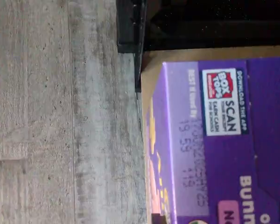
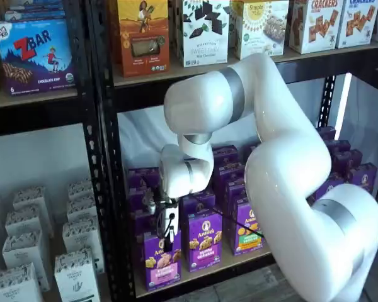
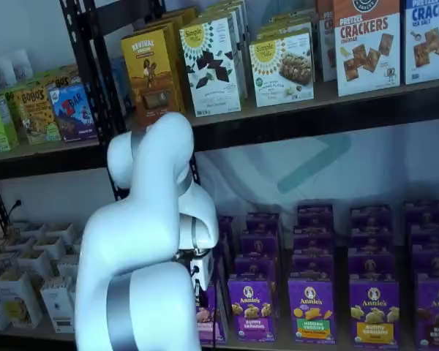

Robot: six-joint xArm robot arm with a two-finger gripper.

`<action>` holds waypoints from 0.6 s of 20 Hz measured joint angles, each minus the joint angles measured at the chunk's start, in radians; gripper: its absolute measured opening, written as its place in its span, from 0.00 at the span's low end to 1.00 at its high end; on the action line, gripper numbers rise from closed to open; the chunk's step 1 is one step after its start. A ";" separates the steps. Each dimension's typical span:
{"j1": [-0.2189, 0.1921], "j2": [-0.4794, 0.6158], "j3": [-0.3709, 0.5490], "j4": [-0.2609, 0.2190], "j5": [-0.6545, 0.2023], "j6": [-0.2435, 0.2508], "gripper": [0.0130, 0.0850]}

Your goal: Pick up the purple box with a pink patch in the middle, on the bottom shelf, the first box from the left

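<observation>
In a shelf view the white arm reaches down from the right, and its end effector (image 2: 167, 229) hangs directly over the front box of the leftmost row on the bottom shelf (image 2: 195, 278). Two black fingers (image 2: 162, 228) point down with a narrow strip of light between them, so the end effector reads as mostly closed. Their tips sit at the level of the carton's top edge; whether they touch it I cannot tell.

Just beneath the end effector stands the purple box (image 2: 162, 260), upright at the front edge of the board, with a pink band across its lower front. To the right of the end effector is a purple carton with a violet band (image 2: 204, 240), and further right one with a green band (image 2: 247, 226). More purple cartons line up behind these.

In the wrist view the top flap of the purple box (image 1: 224, 140) fills the lower right of the frame, with a white Box Tops label (image 1: 220, 101) and a printed date code. A tan board edge and a black rack post (image 1: 130, 25) border it, and grey plank flooring (image 1: 60, 116) lies beyond.

In a shelf view the arm's body hides most of the end effector; only a sliver of the purple box (image 3: 208, 318) shows beside it.
</observation>
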 joint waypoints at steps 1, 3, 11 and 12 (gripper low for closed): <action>0.000 0.000 0.001 -0.001 0.000 0.001 0.39; 0.001 -0.001 0.002 -0.002 -0.002 0.002 0.33; 0.003 -0.012 0.017 0.010 -0.011 -0.006 0.28; 0.003 -0.017 0.023 0.005 -0.012 -0.002 0.28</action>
